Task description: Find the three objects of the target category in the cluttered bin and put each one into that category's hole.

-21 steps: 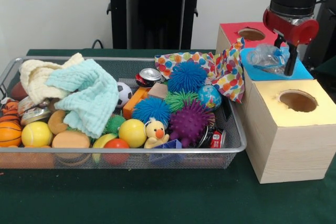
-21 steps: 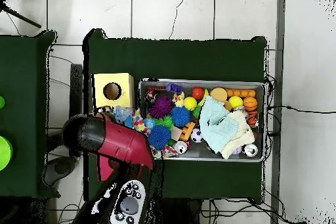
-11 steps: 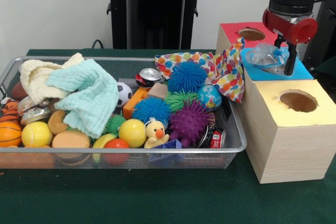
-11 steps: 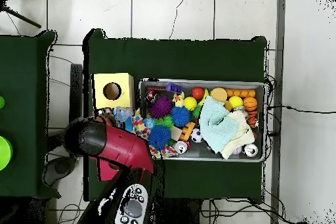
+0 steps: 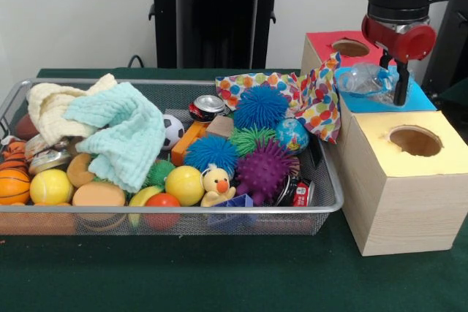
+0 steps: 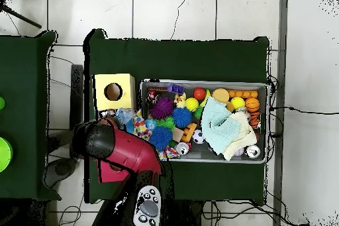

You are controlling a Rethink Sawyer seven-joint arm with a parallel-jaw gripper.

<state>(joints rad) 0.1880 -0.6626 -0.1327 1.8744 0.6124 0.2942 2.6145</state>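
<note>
The gripper (image 5: pixel 395 85) hangs over the blue-topped box (image 5: pixel 417 100), beside a crumpled clear plastic bottle (image 5: pixel 369 78) lying on that box; whether it grips the bottle cannot be told. The wire bin (image 5: pixel 322 206) of toys fills the table's (image 5: pixel 219 275) middle.

A white wall (image 5: pixel 73 12) backs the green-clothed table (image 5: pixel 219 275); pale cracked floor tiles (image 6: pixel 172 11) surround it.
</note>
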